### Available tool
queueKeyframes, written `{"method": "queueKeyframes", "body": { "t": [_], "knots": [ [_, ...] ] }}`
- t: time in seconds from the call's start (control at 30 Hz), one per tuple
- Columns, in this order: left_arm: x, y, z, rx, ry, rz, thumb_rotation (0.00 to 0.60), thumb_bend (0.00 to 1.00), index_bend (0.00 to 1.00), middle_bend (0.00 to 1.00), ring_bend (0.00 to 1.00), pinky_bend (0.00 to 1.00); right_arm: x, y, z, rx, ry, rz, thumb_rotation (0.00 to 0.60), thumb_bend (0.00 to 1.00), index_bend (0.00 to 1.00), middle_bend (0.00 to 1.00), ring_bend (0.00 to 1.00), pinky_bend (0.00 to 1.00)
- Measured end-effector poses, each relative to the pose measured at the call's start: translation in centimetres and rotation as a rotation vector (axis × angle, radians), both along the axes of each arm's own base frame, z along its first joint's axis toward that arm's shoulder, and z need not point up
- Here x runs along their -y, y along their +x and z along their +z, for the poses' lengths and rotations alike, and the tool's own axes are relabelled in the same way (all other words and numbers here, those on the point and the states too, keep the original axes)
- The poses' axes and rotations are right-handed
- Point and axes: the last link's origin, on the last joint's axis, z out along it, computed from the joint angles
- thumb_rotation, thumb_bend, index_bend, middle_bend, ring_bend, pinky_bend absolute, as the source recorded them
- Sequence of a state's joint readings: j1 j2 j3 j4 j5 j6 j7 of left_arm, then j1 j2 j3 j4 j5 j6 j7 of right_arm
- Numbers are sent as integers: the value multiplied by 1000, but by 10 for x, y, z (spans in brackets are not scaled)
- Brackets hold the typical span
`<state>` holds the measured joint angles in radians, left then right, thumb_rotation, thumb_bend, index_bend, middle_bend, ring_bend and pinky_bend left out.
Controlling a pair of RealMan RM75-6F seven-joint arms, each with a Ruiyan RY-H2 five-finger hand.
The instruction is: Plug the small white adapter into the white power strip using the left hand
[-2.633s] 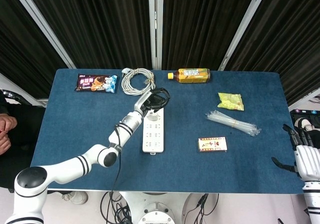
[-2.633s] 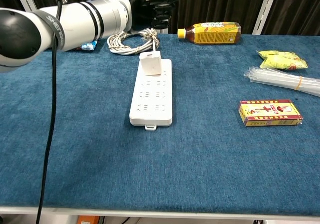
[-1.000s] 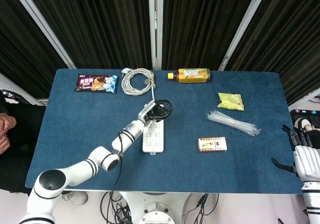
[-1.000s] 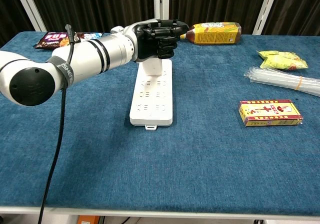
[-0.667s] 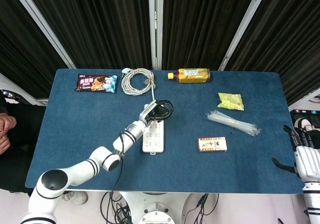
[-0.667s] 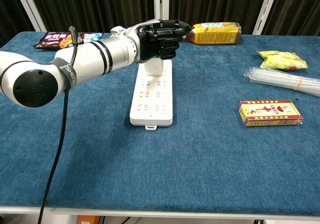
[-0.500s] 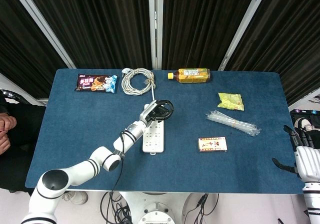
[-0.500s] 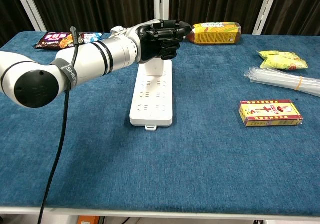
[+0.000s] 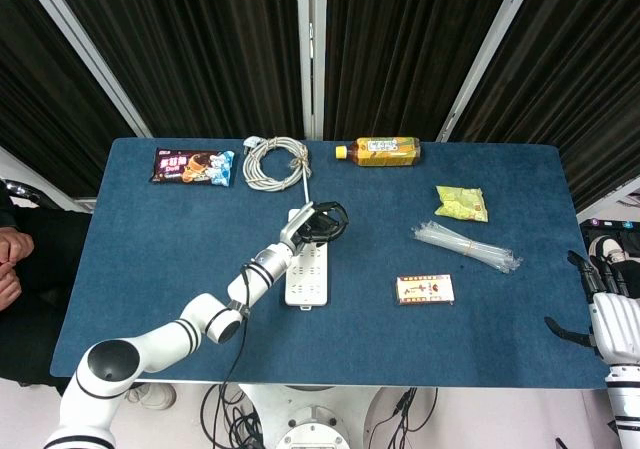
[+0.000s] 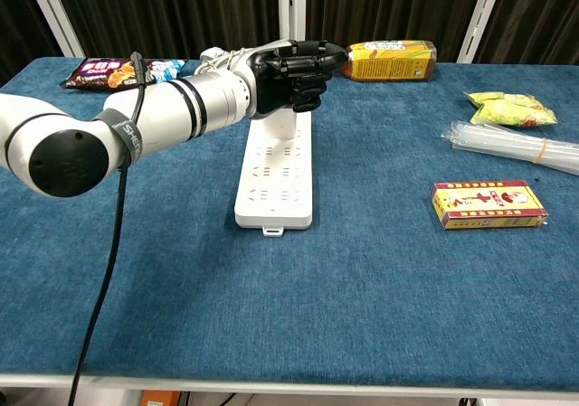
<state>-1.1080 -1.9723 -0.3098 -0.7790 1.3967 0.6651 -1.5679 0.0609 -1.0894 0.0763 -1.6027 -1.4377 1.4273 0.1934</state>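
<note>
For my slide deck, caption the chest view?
Left hand over the small white adapter on the white power strip.

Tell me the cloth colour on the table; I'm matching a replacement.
Dark blue, plain and unpatterned. The table cloth shows best in the chest view.

strip [image 10: 275, 180]: white, long, flat on bench, lengthwise away from robot | adapter [image 10: 288, 121]: white, small, upright on strip's far end, mostly hidden

Black curtains [image 9: 200, 49] with white frame bars hang behind a blue-topped table [image 9: 150, 259].
</note>
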Motion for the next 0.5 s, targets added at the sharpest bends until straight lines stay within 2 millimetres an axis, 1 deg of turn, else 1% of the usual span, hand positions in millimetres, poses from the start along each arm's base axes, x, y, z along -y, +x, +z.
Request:
{"method": "queueKeyframes", "body": {
  "t": [0.2,0.3,0.37,0.43,0.47,0.5],
  "knots": [
    [-3,3,8,26,23,-9,600,703,868,938,865,881,0,0,1,1,-2,1,600,77,0,138,0,0],
    [-4,6,17,41,46,-30,600,703,861,925,854,871,0,1,1,3,-4,5,600,77,0,138,0,0],
    [-5,8,26,51,74,-52,600,701,834,892,825,856,0,1,2,3,-5,8,600,77,0,138,0,0],
    [-7,9,37,54,109,-78,600,693,771,827,766,804,0,2,2,3,-5,13,600,77,0,138,0,0],
    [-8,8,46,52,137,-96,600,687,737,796,731,764,0,2,2,2,-5,15,600,77,0,138,0,0],
    [-9,8,53,48,160,-110,600,677,691,754,682,700,0,3,3,1,-4,19,600,77,0,138,0,0]
  ]
}}
